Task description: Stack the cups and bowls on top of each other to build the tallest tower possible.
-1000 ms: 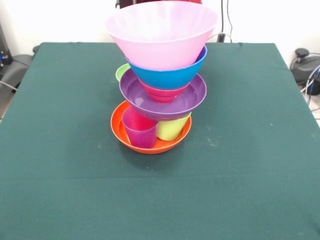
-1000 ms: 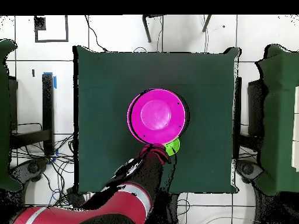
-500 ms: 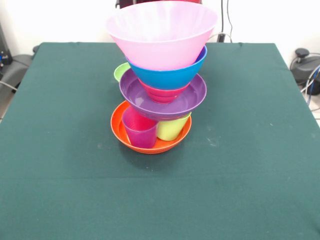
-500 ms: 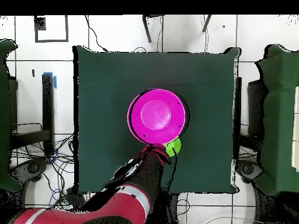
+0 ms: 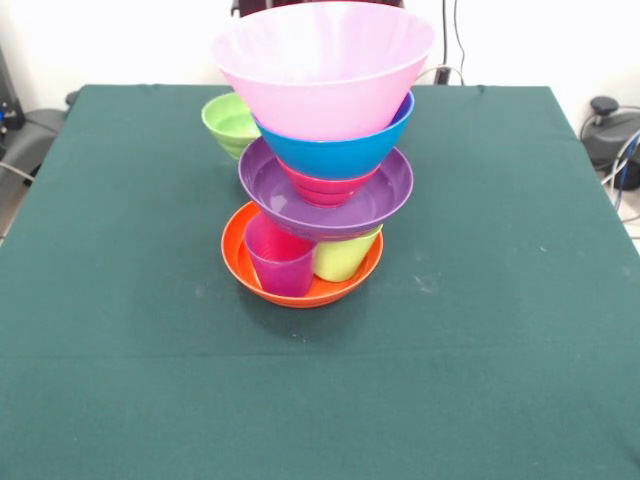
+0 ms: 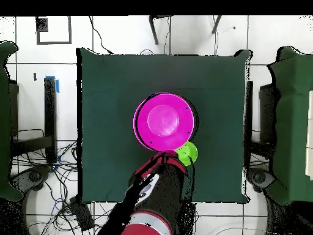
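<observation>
The tower stands mid-table. An orange bowl point(image 5: 300, 288) at the bottom holds a purple cup point(image 5: 280, 262) and a lime green cup point(image 5: 345, 258). On them rest a purple bowl point(image 5: 380, 195), a small red bowl point(image 5: 325, 186), a blue bowl point(image 5: 340, 152) and the big pink bowl point(image 5: 322, 65) on top point(image 6: 165, 120). A small green bowl point(image 5: 228, 122) is held up in my gripper behind the tower, and it also shows in the overhead view point(image 6: 186, 153). My gripper point(image 6: 166, 160) is at the tower's edge, and the tower hides it in the front view. The orange cup and the light blue bowl are hidden.
The green cloth-covered table point(image 5: 120, 330) is bounded by its edges on all sides. Cables and equipment point(image 5: 610, 130) lie off the table's far corners. My arm point(image 6: 153, 202) reaches in over the table edge on the robot's side.
The green bowl has come out from behind the tower, leftward in the front view. My arm has swung from a slant to nearly straight over the table edge.
</observation>
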{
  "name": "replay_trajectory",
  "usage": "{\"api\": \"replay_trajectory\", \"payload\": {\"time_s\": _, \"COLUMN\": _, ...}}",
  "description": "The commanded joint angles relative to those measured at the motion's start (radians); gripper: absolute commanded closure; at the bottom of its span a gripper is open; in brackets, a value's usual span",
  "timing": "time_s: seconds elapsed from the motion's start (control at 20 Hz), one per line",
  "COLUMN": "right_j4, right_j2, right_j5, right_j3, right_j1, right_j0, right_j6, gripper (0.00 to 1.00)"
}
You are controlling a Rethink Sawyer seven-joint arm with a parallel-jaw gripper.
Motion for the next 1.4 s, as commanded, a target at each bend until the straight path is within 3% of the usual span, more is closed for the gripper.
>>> {"api": "replay_trajectory", "payload": {"time_s": 0.05, "right_j4": -0.002, "right_j2": 0.203, "right_j5": 0.180, "right_j3": 0.093, "right_j1": -0.173, "right_j0": -0.098, "right_j6": -0.213, "gripper": 1.00}}
{"api": "replay_trajectory", "payload": {"time_s": 0.45, "right_j4": -0.004, "right_j2": 0.246, "right_j5": 0.260, "right_j3": 0.170, "right_j1": -0.298, "right_j0": -0.182, "right_j6": -0.248, "gripper": 1.00}}
{"api": "replay_trajectory", "payload": {"time_s": 0.85, "right_j4": 0.009, "right_j2": 0.406, "right_j5": 0.319, "right_j3": 0.274, "right_j1": -0.464, "right_j0": -0.430, "right_j6": -0.453, "gripper": 1.00}}
{"api": "replay_trajectory", "payload": {"time_s": 1.0, "right_j4": 0.016, "right_j2": 0.454, "right_j5": 0.343, "right_j3": 0.283, "right_j1": -0.494, "right_j0": -0.487, "right_j6": -0.488, "gripper": 1.00}}
{"api": "replay_trajectory", "payload": {"time_s": 1.4, "right_j4": 0.039, "right_j2": 0.530, "right_j5": 0.386, "right_j3": 0.303, "right_j1": -0.546, "right_j0": -0.562, "right_j6": -0.530, "gripper": 1.00}}
